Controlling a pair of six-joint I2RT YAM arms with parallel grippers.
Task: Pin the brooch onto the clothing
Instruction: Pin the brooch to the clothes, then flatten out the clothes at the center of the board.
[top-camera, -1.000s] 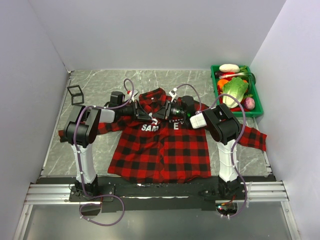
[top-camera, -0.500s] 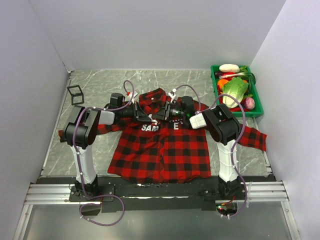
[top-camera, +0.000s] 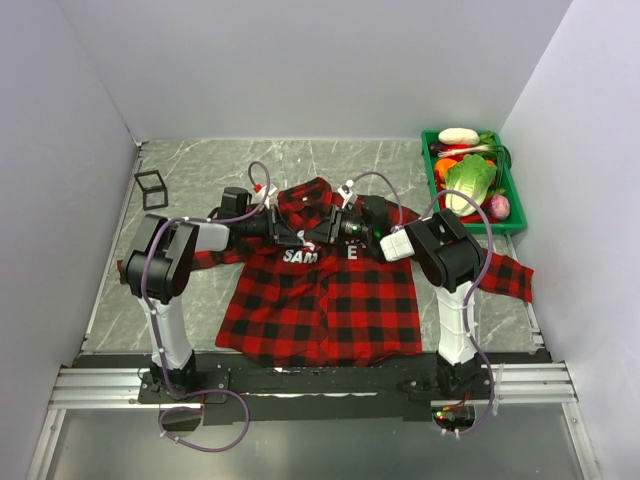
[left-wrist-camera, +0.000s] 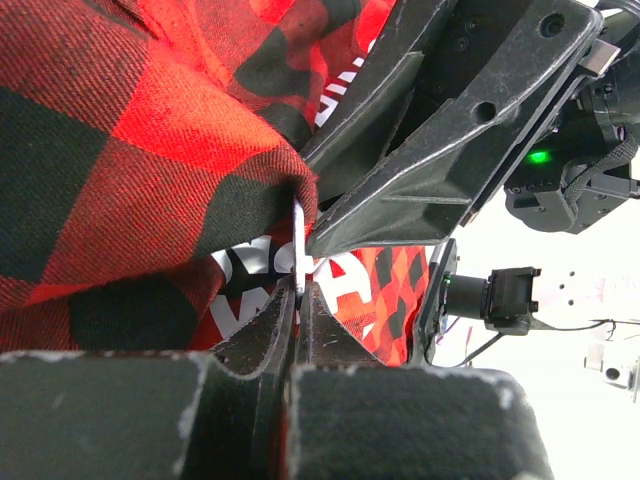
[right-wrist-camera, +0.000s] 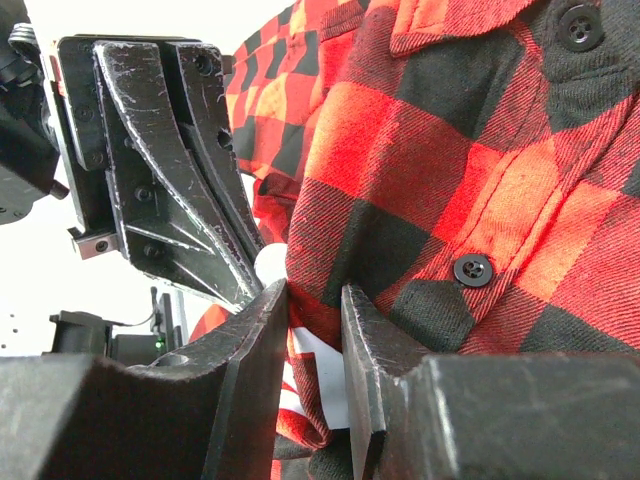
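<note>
Left claw (left-wrist-camera: 298, 290) is shut on the pale brooch (right-wrist-camera: 268, 262) at frame centre, pressed to a plaid shirt (top-camera: 320, 300) fold pinched narrowly by the right claw (right-wrist-camera: 315, 295). That fold should be held taut for pinning. Upper right, vegetables are held in a green crate (top-camera: 428, 160).

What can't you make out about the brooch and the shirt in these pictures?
Left wrist: the brooch shows edge-on, a pale sliver; its face is unseen.
Top view: the left gripper and right gripper meet over it on the shirt, partly hiding it.
Right wrist: a shirt fold hides whether it is fastened.
</note>
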